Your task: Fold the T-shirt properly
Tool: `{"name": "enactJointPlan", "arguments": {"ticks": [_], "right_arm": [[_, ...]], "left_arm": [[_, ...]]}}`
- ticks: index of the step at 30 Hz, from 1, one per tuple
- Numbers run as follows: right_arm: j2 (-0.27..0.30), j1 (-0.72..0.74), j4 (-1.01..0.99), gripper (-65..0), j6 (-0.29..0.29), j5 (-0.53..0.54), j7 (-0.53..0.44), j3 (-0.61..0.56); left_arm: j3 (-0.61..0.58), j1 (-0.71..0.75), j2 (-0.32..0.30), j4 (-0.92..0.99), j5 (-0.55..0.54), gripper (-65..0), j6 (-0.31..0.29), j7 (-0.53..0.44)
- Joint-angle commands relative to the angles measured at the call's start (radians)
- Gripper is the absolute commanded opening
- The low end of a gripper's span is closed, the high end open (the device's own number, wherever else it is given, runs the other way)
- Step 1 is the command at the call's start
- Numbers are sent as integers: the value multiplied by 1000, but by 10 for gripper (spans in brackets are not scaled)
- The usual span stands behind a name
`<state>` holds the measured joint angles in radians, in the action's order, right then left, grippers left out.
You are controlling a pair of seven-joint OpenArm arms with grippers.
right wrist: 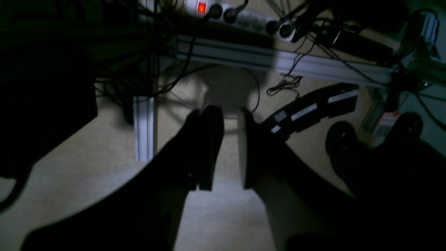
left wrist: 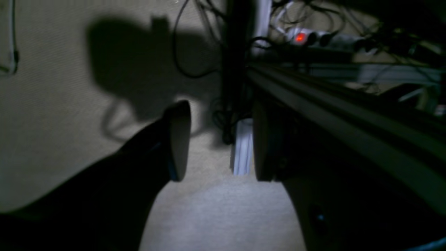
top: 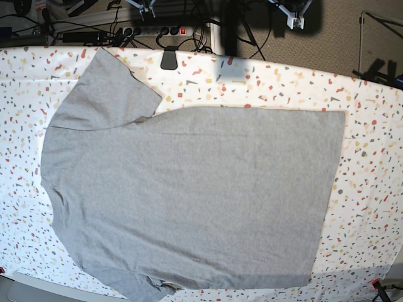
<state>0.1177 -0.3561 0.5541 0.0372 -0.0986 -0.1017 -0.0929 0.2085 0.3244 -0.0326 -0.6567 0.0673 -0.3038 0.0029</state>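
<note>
The grey T-shirt [top: 189, 195] lies spread flat, plain side up, across the speckled desk [top: 371, 157], one sleeve reaching toward the desk's far edge. Below the desk, over the carpet, the left gripper [left wrist: 219, 143] hangs partly open and empty; the right gripper [right wrist: 228, 148] stands narrowly parted, empty too.

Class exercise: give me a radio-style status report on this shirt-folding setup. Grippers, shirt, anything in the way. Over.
Left gripper open, empty. Right gripper slightly apart, empty, both off the table. T-shirt spread flat, plain side up, unfolded. Nothing on it. Over.
</note>
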Motion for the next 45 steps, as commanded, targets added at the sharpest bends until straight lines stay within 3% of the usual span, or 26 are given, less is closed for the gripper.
{"name": "enactJointPlan", "arguments": {"ticks": [1,5,14,17,21,24,27,30,34,40,45], "right_arm": [[14,-33,31,-522,0,9,-2,1],[45,-145,175,-522,9,31,5,1],[152,-421,604,-522,8,31,85,1],[209,-518,757,-522,8,30,85,1],[297,-644,949,-522,6,26,100,1],[365,-718,1090,-522,-65,18,147,2],[422,-777,1238,-522,-126,-65,225,2],[470,-816,1372,-522,-213,-165,310,2],[529,-819,1489,-522,-298,-273,378,2],[640,-808,1567,-522,-315,-320,439,15],[693,-745,1567,-522,-315,-317,527,21]], "left_arm": [[0,31,-2,-48,-4,-375,-13,-6],[0,136,-2,-247,7,-375,-15,36],[0,355,-2,-757,188,-375,-15,146],[0,429,-34,-931,206,-375,-15,146],[0,524,-122,-1147,206,-375,-14,159],[0,571,-190,-1287,206,-375,-14,200],[0,586,-243,-1390,264,-375,-15,217],[0,580,-271,-1458,353,-375,-15,204],[0,517,-294,-1484,379,-375,-23,206],[0,346,-329,-1481,383,-374,-188,207],[-1,203,-383,-1383,408,-353,-332,174]]}}
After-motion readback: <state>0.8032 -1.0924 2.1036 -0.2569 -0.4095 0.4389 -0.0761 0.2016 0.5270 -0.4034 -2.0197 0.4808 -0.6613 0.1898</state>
